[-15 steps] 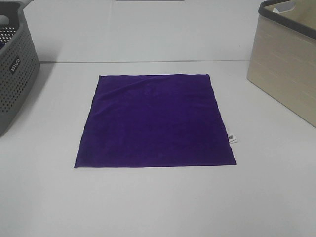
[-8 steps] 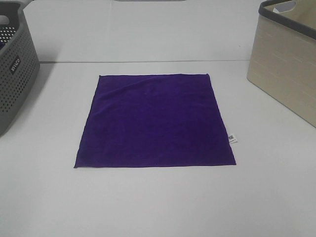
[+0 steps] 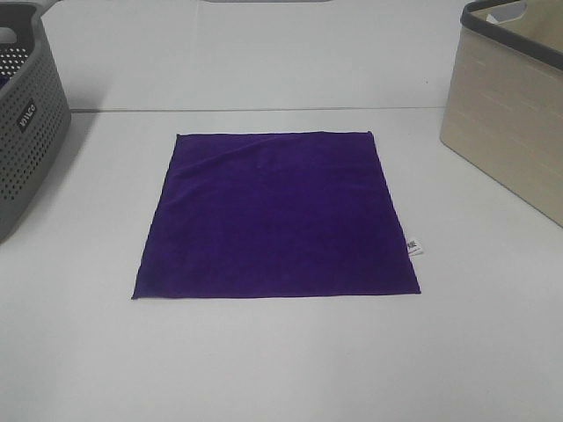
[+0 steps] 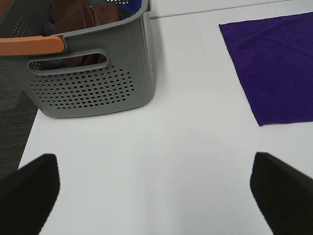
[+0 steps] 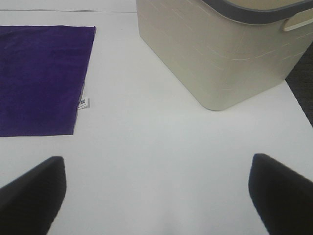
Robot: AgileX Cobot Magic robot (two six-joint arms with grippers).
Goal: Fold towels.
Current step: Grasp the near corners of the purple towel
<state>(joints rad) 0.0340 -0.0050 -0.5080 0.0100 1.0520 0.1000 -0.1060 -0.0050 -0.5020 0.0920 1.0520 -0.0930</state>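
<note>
A purple towel (image 3: 277,214) lies flat and unfolded on the white table, with a small white label (image 3: 413,248) at its right edge. It also shows in the left wrist view (image 4: 274,63) and in the right wrist view (image 5: 41,78). Neither gripper shows in the exterior high view. My left gripper (image 4: 155,196) is open and empty above bare table, off the towel's left side. My right gripper (image 5: 155,196) is open and empty above bare table, off the towel's right side.
A grey perforated basket (image 3: 26,123) stands at the left; in the left wrist view (image 4: 93,83) it holds brown cloth. A beige bin (image 3: 515,105) with a dark rim stands at the right, also in the right wrist view (image 5: 220,49).
</note>
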